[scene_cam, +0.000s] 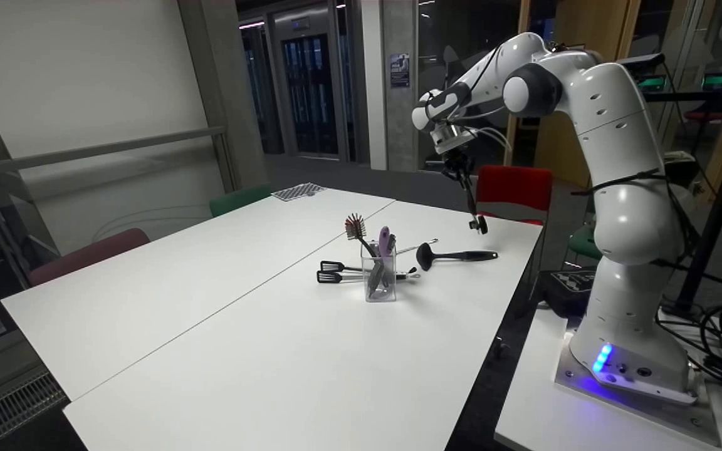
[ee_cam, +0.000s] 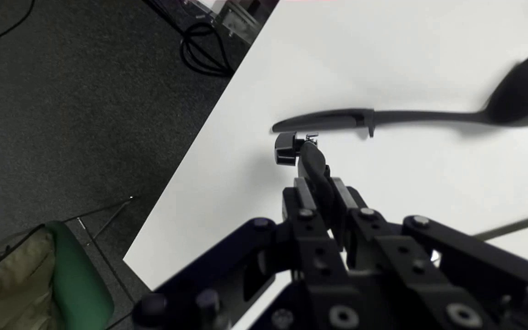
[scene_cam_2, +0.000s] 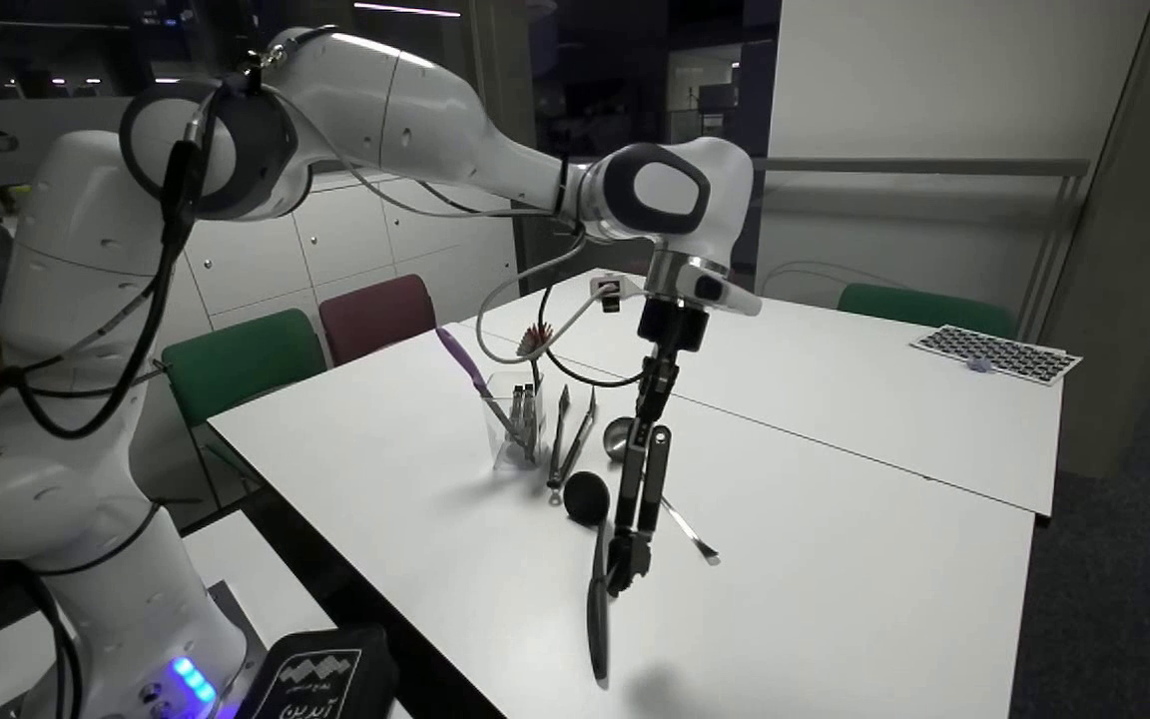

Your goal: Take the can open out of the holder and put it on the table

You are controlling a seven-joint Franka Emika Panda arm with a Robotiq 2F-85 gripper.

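Though the can opener (ee_cam: 312,162) was outside the utensil holder (scene_cam_2: 499,437), it was clamped in the gripper (ee_cam: 324,195) above the table (scene_cam: 311,357) near one edge, not yet placed.

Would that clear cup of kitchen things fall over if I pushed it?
The clear cup might tip: the brush and purple handle stick up above its rim. The purple handle leans outward, so that way may be easiest. The cup's straight walls look stiff, so it probably wouldn't squash.
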